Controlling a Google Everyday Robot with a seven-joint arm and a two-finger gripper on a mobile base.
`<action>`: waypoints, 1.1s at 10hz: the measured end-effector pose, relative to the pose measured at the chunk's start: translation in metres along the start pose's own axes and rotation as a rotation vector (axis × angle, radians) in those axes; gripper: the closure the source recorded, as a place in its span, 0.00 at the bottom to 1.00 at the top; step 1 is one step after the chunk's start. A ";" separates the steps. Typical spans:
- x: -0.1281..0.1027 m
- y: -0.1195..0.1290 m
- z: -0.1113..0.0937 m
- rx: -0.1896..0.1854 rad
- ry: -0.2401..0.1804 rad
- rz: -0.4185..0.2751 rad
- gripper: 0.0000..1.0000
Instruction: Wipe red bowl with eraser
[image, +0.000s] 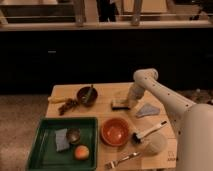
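Far to the left of the gripper (127, 102), and nearer the camera, a green tray (42, 150) is seen. A dark brown bowl (87, 95) stands beyond the tray, left of the gripper. In front of the gripper, slightly to its left and well apart from it, the red bowl (115, 131) is found, with nothing seen inside. Just left of the gripper, touching or nearly so, the eraser (118, 104) lies on the wooden table (100, 112). Whether the gripper is closed on it cannot be told. To the right, a grey-blue cloth (148, 110) is seen. The task is judged barely begun: at most the eraser is reached, while the carry to the bowl and the wiping are left.
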 end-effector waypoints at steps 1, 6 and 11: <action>-0.002 0.001 0.000 0.003 -0.001 0.000 0.23; -0.018 0.002 -0.001 0.012 0.003 -0.005 0.20; -0.030 -0.007 0.005 0.010 0.033 0.057 0.20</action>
